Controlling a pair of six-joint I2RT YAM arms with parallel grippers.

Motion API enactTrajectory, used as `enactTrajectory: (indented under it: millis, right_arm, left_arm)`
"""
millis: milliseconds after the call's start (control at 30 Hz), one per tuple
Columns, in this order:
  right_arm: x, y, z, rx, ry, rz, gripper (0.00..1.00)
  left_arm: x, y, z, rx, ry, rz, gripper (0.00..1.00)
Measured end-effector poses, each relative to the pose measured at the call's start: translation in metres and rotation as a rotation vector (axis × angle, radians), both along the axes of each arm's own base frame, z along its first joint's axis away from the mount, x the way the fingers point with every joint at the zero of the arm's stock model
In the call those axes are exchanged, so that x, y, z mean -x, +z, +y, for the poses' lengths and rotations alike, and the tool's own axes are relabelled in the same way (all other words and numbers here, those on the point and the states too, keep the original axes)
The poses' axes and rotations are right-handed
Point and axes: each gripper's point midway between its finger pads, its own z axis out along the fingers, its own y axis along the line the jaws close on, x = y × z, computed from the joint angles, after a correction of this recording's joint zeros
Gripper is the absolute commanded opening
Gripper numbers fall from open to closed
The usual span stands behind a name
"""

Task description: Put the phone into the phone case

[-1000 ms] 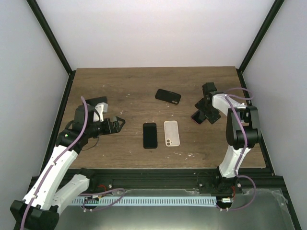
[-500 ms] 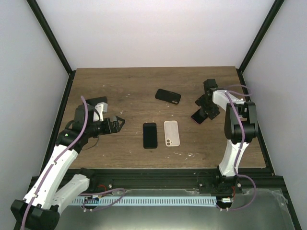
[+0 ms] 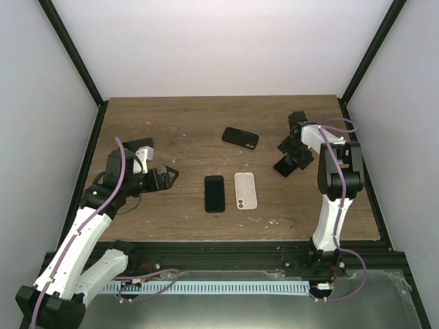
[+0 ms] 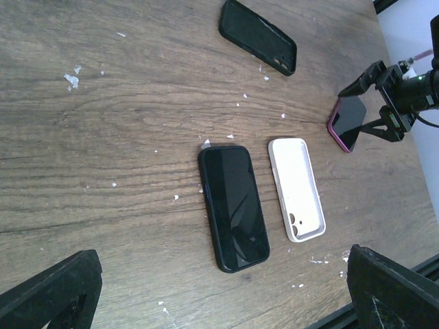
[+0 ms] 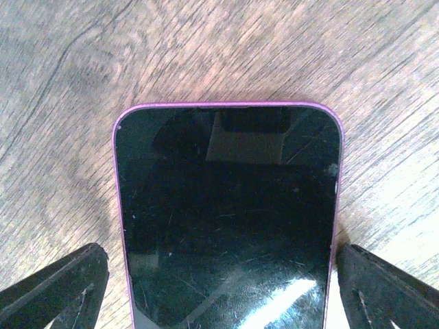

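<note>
A phone with a purple rim (image 5: 226, 219) lies screen up on the wooden table, at the right in the top view (image 3: 282, 168). My right gripper (image 5: 219, 291) is open, low over it, with a fingertip just outside each long edge. A black phone (image 3: 215, 193) lies at the table's middle, with an empty white case (image 3: 245, 190) right beside it. Both also show in the left wrist view, the phone (image 4: 233, 205) left of the case (image 4: 296, 188). My left gripper (image 3: 164, 177) is open and empty, left of the black phone.
A black case (image 3: 240, 138) lies further back, also seen in the left wrist view (image 4: 258, 45). A dark flat object (image 3: 140, 144) lies behind the left arm. Black frame posts and white walls close in the table on three sides.
The right arm's elbow has shifted slightly left and back; its gripper stays at the purple-rimmed phone. The left arm and all the phones and cases have not moved.
</note>
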Motion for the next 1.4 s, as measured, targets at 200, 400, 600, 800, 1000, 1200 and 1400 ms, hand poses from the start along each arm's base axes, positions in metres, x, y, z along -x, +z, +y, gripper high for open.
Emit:
enactTrajectory:
  millis: [200,400,600,800,1000,1200,1400]
  right_arm:
    - [0.0,-0.002,0.006,0.042,0.029,0.025,0.91]
    - [0.002,-0.003,0.009,0.076,0.061,0.044,0.81]
    - [0.004,-0.003,0.013,0.077,0.135,0.028,0.8]
    - [0.03,0.0,0.031,0.029,0.317,-0.041,0.8]
    - [0.053,0.001,0.055,0.019,0.494,-0.051,0.79]
    - [0.073,-0.001,0.068,0.04,0.613,-0.033,0.78]
    - [0.085,-0.001,0.073,0.057,0.666,-0.014,0.78]
  left_arm:
    - [0.0,0.0,0.0,0.0,0.0,0.0,0.99]
    - [0.0,0.001,0.0,0.0,0.0,-0.004,0.99]
    - [0.001,0.002,0.0,0.002,0.001,-0.007,0.99]
    - [0.001,0.003,0.001,0.003,0.001,-0.013,0.99]
    - [0.001,0.004,0.001,0.004,0.002,-0.016,0.99]
    - [0.002,0.006,0.001,0.007,0.002,-0.024,1.0]
    - [0.003,0.008,0.002,0.008,0.003,-0.031,1.0]
